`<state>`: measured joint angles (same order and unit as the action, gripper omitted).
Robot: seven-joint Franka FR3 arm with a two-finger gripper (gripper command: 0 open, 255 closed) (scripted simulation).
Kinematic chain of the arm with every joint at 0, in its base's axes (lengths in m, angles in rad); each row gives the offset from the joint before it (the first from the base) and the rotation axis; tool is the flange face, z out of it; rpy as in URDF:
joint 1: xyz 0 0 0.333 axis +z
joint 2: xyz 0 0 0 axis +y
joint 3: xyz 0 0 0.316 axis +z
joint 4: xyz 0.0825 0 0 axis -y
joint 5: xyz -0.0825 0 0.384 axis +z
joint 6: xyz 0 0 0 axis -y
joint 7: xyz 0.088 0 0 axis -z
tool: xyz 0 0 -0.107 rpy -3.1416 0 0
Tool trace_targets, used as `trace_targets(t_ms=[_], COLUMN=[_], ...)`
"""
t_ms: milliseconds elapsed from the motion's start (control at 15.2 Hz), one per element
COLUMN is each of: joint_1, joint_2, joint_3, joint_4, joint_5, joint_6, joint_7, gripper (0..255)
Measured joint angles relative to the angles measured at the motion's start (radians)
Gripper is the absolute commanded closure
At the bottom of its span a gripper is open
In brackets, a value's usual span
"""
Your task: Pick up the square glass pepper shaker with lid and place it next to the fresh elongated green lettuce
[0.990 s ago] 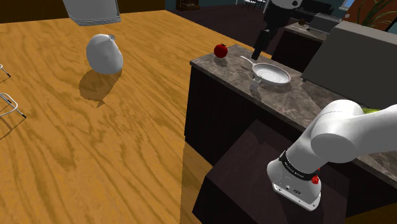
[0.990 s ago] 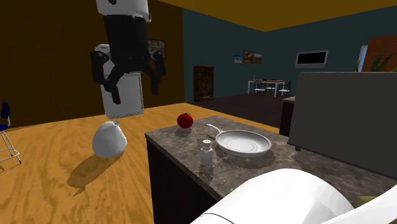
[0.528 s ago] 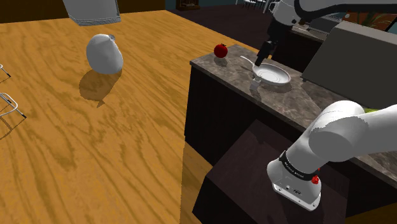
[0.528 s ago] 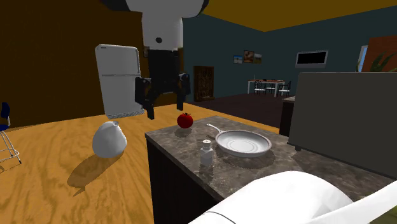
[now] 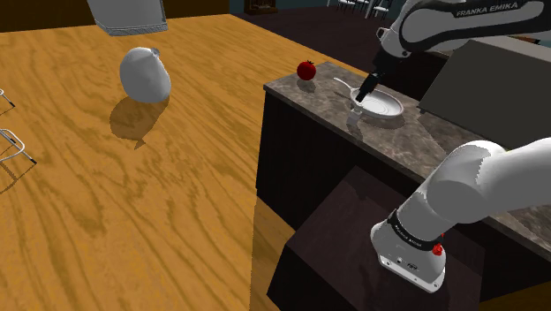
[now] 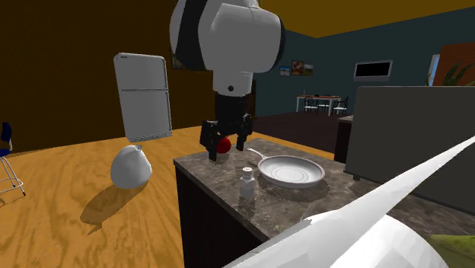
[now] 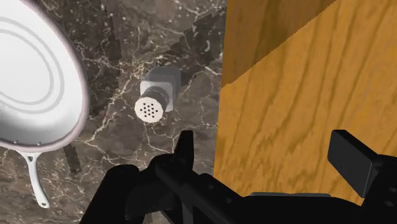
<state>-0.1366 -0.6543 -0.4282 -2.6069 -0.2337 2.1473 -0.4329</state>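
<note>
gripper (image 6: pixel 226 146) down from high to just above marble counter (image 6: pixel 221 186) | jaws wide open, 0 items held | pepper shaker (image 7: pixel 156 98) upright near counter edge beside frying pan (image 6: pixel 291 170), off-centre from gripper, untouched | next: centre over lid, descend

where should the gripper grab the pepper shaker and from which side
Take the pepper shaker by its square body below the round lid, probably straight down from above. It stands upright, its flat opposite sides suit the open gripper, and the pan sits close beside it.

Grey shaker (image 7: pixel 156 95), white pan (image 7: pixel 32 70), dark white-veined counter (image 7: pixel 184 38), black claw (image 7: pixel 266 149).
</note>
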Motion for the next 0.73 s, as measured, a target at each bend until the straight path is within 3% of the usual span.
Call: trace_targets(t_ms=[396,726], joint_1=[0.018,0.079], joint_2=[0.169,0.308], joint_3=[-0.184,-0.321], joint_4=[0.014,0.032], joint_5=[0.033,0.122], joint_6=[0.185,0.313], joint_7=[-0.145,-0.272], gripper=[0,0])
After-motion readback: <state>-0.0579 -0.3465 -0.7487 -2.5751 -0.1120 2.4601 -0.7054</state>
